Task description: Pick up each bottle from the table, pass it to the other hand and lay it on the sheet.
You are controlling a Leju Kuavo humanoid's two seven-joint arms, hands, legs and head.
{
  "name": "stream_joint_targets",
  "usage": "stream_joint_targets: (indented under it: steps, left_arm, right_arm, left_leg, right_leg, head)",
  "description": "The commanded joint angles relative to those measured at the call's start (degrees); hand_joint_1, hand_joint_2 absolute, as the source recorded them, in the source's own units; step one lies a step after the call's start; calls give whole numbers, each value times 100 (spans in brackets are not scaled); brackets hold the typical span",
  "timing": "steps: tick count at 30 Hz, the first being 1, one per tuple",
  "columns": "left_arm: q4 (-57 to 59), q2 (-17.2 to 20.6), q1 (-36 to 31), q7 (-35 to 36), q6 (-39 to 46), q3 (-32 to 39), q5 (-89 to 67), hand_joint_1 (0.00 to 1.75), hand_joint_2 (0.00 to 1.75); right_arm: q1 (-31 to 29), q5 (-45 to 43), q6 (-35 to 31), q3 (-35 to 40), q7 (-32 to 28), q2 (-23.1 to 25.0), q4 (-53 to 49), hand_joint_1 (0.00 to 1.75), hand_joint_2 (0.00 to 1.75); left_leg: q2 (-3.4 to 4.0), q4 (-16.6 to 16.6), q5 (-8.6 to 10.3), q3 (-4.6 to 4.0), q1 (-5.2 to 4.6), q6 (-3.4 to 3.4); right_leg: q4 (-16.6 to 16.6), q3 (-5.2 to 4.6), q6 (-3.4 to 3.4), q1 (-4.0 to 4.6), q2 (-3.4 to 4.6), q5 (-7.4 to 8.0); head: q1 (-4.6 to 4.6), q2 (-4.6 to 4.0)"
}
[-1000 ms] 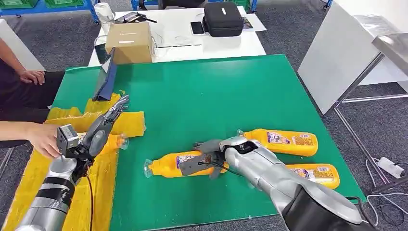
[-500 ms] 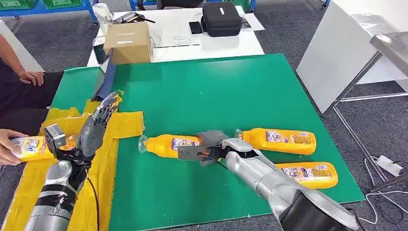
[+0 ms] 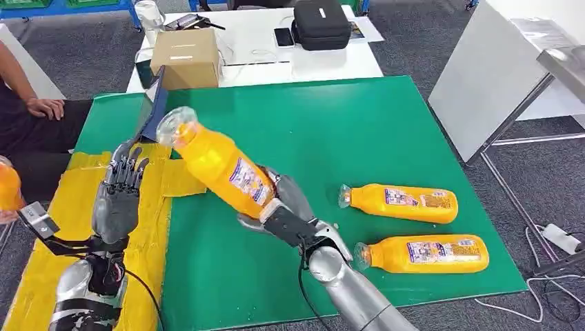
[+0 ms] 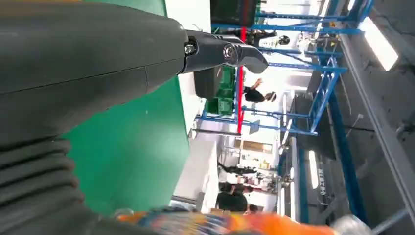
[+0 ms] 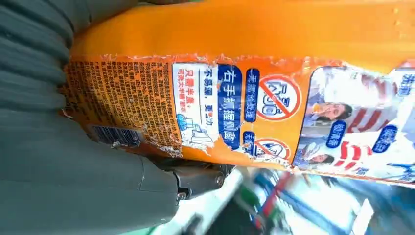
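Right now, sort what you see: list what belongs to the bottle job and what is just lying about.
Job:
held bottle, gripped by the right hand
two bottles lying on the green table: far bottle, near bottle
yellow sheet
left hand, open above the sheet

Lying about:
cardboard box
black case
phone

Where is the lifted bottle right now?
In the head view, the right hand holds the lifted bottle tilted above the green table, near the yellow sheet.
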Motion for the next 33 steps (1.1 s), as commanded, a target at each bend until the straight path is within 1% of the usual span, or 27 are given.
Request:
stream_joint_targets:
  steps: [1, 6, 7, 8, 9, 13, 16, 21, 22, 23, 29, 31, 32, 33]
  left_arm:
    - [-582, -402, 120, 19, 519, -369, -415, 0, 175]
    - [-579, -345, 179, 86, 502, -679, -336, 0, 175]
    - [-667, -331, 239, 82, 454, -791, -324, 0, 175]
    - [-754, -333, 287, 79, 423, -862, -319, 0, 175]
    - [-854, -318, 337, 62, 345, -1006, -329, 0, 175]
    - [-1207, -290, 522, 42, 213, -1616, -321, 0, 175]
    - [-1341, -261, 586, 2, 221, -1779, -373, 0, 175]
    - [-1387, -220, 605, -11, 196, -1855, -356, 0, 175]
    - [-1391, -160, 584, -23, 161, -2058, -316, 0, 175]
    - [-1360, -148, 560, -9, 176, -2087, -337, 0, 175]
    - [-1151, -114, 509, 61, 316, -2058, -416, 0, 175]
    - [-1059, -83, 504, 93, 364, -2009, -455, 0, 175]
    - [-1021, -84, 498, 112, 412, -1974, -483, 0, 175]
    - [-959, -66, 476, 126, 442, -1939, -510, 0, 175]
  right_arm:
    - [795, 253, -160, -320, -266, 143, -1418, 175, 175]
    - [623, 446, -194, -126, -161, 179, -1076, 175, 175]
    - [508, 537, -128, -59, 40, 166, -873, 175, 175]
    - [478, 527, -122, -66, 33, 196, -786, 175, 175]
    - [387, 646, -89, 12, 154, 185, -612, 175, 175]
    - [273, 692, 64, 89, 250, 278, -164, 175, 175]
    - [289, 705, 42, 70, 278, 278, -98, 175, 175]
    - [286, 722, 1, 31, 308, 263, -76, 175, 175]
    - [197, 840, 120, 7, 425, 248, 195, 175, 175]
    - [194, 915, 165, 60, 441, 282, 252, 175, 175]
    - [264, 1458, 329, 782, 516, 495, 417, 175, 175]
    - [320, 1613, 426, 1093, 538, 551, 430, 175, 175]
    - [296, 1753, 485, 1288, 530, 537, 445, 175, 175]
    - [321, 1855, 488, 1453, 563, 578, 458, 175, 175]
  left_leg:
    - [-5, 4, -6, 13, 3, 2]
    - [1, -1, -2, 14, -2, 0]
    - [3, -3, -4, 23, -2, 0]
    - [7, -1, -3, 17, -1, 0]
    - [9, -1, -1, 10, -2, 1]
    - [11, -2, -2, 14, -2, 2]
    - [12, -4, -6, 26, 0, 3]
    - [9, -3, -2, 14, -1, 2]
    - [16, -3, -9, 32, 1, 2]
    - [12, -6, -3, 25, -1, 1]
    - [21, -8, -3, 24, -2, -2]
    - [22, -11, -6, 35, 1, -3]
    - [17, -8, -4, 24, 0, -2]
    - [23, -13, -7, 38, 1, -3]
  right_leg:
    - [2, 17, -12, 7, -16, -6]
    - [-1, 12, -10, 6, -11, -2]
    - [-2, 20, -13, 8, -12, -3]
    - [-2, 14, -10, 7, -6, 0]
    - [-3, 7, -6, 5, -2, 3]
    - [-3, 10, -6, 5, -1, 2]
    - [-6, 24, -10, 8, -4, -2]
    - [-5, 12, -7, 6, -2, 2]
    - [-5, 29, -13, 9, 0, -4]
    - [-5, 23, -12, 5, -2, 0]
    - [-4, 17, -15, 6, 7, 1]
    - [-7, 26, -19, 10, 4, -1]
    - [-5, 16, -12, 7, 3, 0]
    - [-7, 27, -16, 10, 6, -3]
  head:
    - [-2, 0]
    - [-2, 0]
    - [-4, 0]
    - [-4, 0]
    - [-4, 0]
    - [-4, 0]
    - [-2, 0]
    - [-2, 0]
    - [-4, 0]
    - [-2, 0]
    - [-2, 0]
    - [-2, 0]
    - [-4, 0]
    - [-4, 0]
